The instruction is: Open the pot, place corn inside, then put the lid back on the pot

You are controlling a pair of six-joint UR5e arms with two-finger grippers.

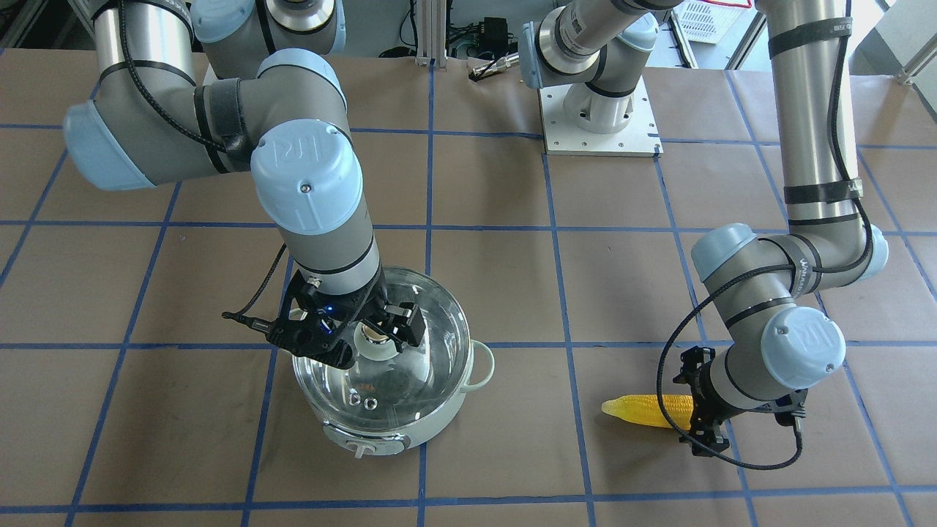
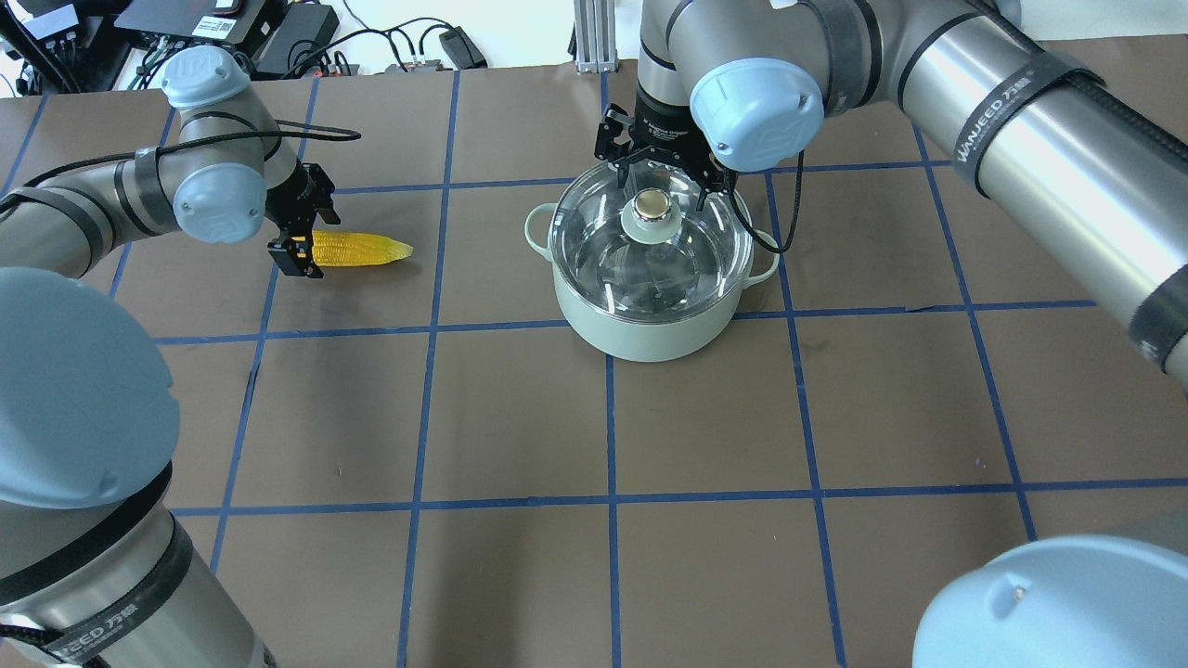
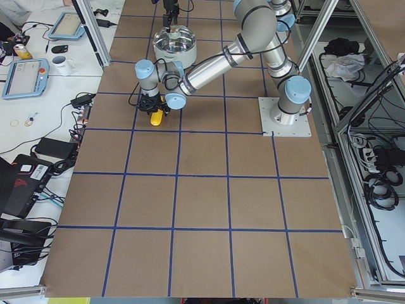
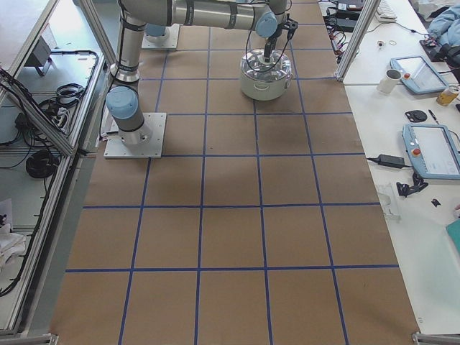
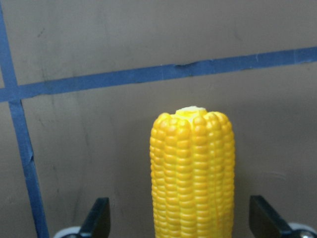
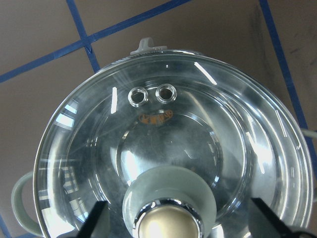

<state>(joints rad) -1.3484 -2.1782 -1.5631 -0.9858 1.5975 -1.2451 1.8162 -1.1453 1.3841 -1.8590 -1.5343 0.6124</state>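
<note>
The mint-green pot [image 2: 650, 336] stands on the table with the glass lid [image 2: 608, 269] seated on it. My right gripper [image 2: 661, 186] hangs over the lid's gold knob [image 2: 652, 206]. It is open, with one finger on each side of the knob [image 6: 168, 225] and clear gaps between. The yellow corn [image 2: 367, 249] lies flat to the pot's left. My left gripper [image 2: 311, 248] is open and straddles the cob's thick end. In the left wrist view the corn [image 5: 193, 173] lies between both fingers without touching them.
The table is brown paper with a blue tape grid. The pot's control dial [image 1: 360, 446] faces the operators' side. The left arm's white base plate [image 1: 600, 121] is bolted at the robot's edge. Cables and electronics [image 2: 232, 28] lie beyond the far edge.
</note>
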